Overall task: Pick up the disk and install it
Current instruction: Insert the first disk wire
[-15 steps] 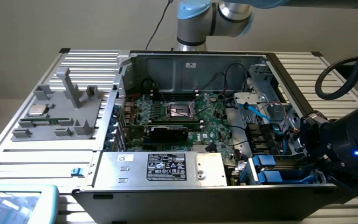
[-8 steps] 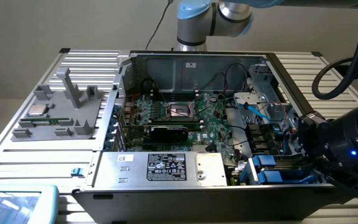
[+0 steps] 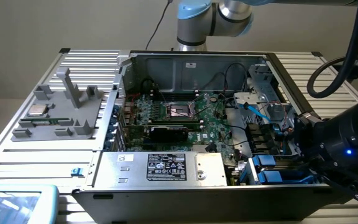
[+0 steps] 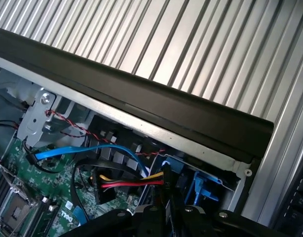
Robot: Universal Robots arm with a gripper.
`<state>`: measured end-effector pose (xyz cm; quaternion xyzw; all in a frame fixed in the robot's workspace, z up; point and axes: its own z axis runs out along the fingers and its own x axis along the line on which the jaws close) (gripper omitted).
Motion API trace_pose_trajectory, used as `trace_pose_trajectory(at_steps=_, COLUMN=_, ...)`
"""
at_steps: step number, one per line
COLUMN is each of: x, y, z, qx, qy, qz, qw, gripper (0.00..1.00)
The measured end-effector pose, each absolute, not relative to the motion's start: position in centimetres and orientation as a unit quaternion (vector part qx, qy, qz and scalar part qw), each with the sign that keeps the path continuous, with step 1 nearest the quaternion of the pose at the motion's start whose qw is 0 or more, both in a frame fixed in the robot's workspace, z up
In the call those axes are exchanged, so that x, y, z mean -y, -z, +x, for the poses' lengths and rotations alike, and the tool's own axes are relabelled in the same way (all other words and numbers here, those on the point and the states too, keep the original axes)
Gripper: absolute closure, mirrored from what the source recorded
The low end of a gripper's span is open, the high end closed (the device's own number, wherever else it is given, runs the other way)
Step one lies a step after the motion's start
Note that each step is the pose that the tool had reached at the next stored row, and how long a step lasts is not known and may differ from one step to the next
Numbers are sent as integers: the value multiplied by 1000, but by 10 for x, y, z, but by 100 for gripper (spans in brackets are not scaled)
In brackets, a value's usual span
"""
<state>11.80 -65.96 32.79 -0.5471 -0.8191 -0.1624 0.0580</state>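
Observation:
An open computer case (image 3: pixel 191 60) lies on the ribbed metal table. In the drive bay at its corner on the exterior view's right sit bright blue carrier frames (image 3: pixel 277 176). The disk's blue carrier (image 4: pixel 205 190) also appears in the wrist view, tucked under the case's black rim (image 4: pixel 141 101); its grey face is hidden. My arm's black wrist (image 3: pixel 344 147) hangs right over this bay and covers the fingers in the exterior view. In the wrist view my gripper (image 4: pixel 166 211) is down among the cables beside the blue carrier, its dark fingers (image 4: pixel 152 215) close together. They most likely pinch something, but it is hidden.
A silver power-supply box with a black label (image 3: pixel 166 169) fills the case's near side, with the motherboard (image 3: pixel 185 116) behind it. A blue cable (image 4: pixel 92 150) and red-yellow wires (image 4: pixel 136 183) cross near my fingers. A grey fixture (image 3: pixel 61 112) holding a small silver chip (image 3: pixel 37 110) stands on the exterior view's left.

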Motion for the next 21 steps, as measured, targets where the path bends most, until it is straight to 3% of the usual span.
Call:
trace_pose_trajectory(at_steps=14, x=659, y=-330, z=115, qx=824, qy=128, qz=-550, qw=41, gripper=83)
trace_pose_trajectory(at_steps=21, x=659, y=-330, z=115, qx=824, qy=128, qz=-550, qw=41, gripper=83)
